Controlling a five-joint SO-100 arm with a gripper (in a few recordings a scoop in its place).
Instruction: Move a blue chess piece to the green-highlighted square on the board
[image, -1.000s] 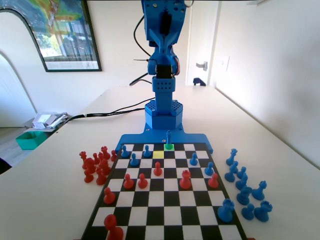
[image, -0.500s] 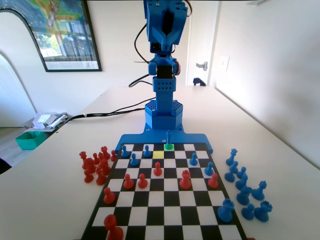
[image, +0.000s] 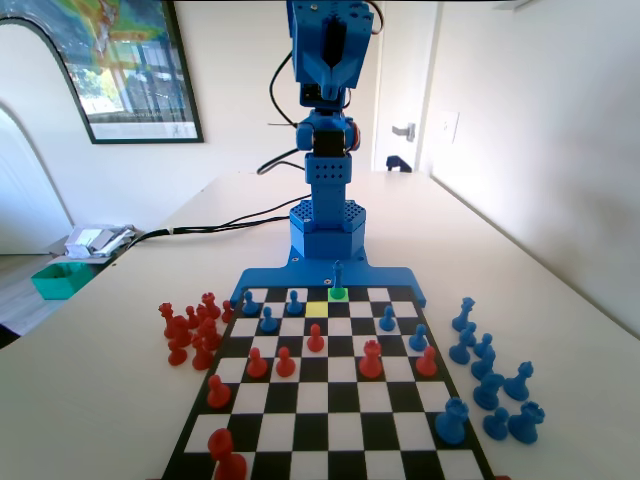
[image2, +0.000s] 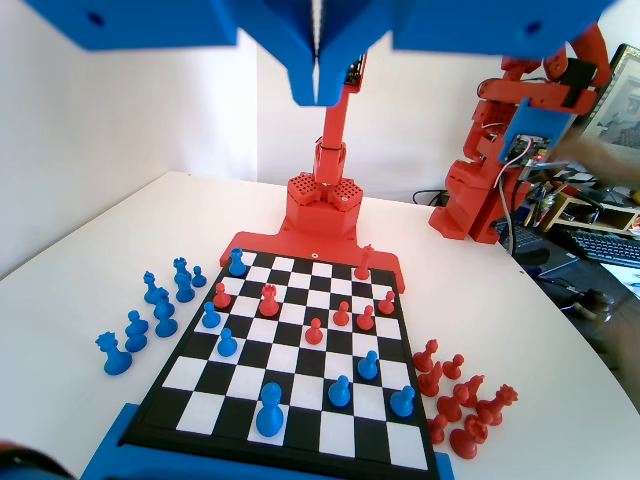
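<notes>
I see the board (image: 330, 400) in black and white checks with a black edge, one bright green square (image: 338, 294), a yellow-green square (image: 316, 310) beside it, and red and blue pieces

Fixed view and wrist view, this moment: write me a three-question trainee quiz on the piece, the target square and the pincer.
1. True or false: the tall blue chess piece stands on the green-highlighted square.
2. In the fixed view, the yellow-green square lies from the green one: A) diagonally nearer the camera and to the left, B) directly right, C) two rows farther.
3. Fill in: in the wrist view the pincer, high above the board, has its jaws ____.

Key: 1 true; 2 A; 3 shut, with nothing between them.
</notes>
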